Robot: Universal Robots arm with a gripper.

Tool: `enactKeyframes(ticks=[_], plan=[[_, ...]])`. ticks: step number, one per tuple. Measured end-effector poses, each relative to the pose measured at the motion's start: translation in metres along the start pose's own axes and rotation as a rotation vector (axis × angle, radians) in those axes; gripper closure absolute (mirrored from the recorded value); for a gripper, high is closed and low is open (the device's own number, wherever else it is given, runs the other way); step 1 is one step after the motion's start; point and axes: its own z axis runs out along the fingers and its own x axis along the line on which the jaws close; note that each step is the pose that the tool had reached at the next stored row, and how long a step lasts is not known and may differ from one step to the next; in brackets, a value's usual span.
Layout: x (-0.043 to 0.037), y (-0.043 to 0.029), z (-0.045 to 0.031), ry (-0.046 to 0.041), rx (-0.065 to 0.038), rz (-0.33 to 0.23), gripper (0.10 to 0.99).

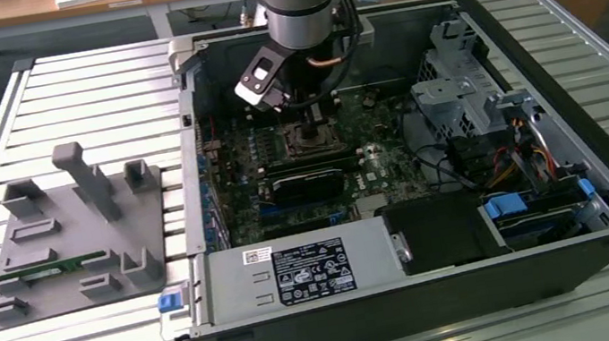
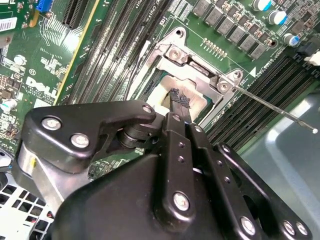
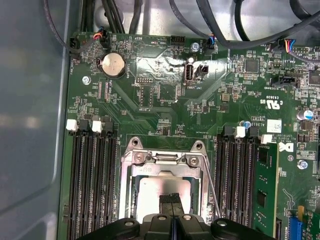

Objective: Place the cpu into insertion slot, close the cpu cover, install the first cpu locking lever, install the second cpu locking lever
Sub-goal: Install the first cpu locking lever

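The exterior view takes in the whole open computer case (image 1: 420,298), with a grey fixture tray (image 1: 53,262) at its 9 o'clock and the gripper (image 1: 318,119) lowered over the insertion slot (image 1: 310,140). Both wrist views show the socket close up. There the 2 fingers (image 2: 177,107) are pressed together with nothing between them, tips on the cpu (image 3: 150,197). Its pale silvery face lies flat in the slot, framed by the silver cpu cover (image 3: 130,190), and a thin lever wire (image 2: 275,110) angles away from the frame.

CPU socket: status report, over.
Tool shut, tips over the pale silvery square cpu, seated in the silver-rimmed dark insertion slot. Thin silver frame cpu cover looks down. Thin metal lever rod sticks out free.
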Motion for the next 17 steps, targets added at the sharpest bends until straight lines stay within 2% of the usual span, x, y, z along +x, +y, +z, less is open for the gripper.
enactKeyframes(ticks=[10, 17], plan=[[0.0, 0.0003, -0.002, -0.0001, 0.0, 0.0, 0.98], [0.0, 0.0005, -0.0104, 0.0, 0.0, 0.0, 0.98]])
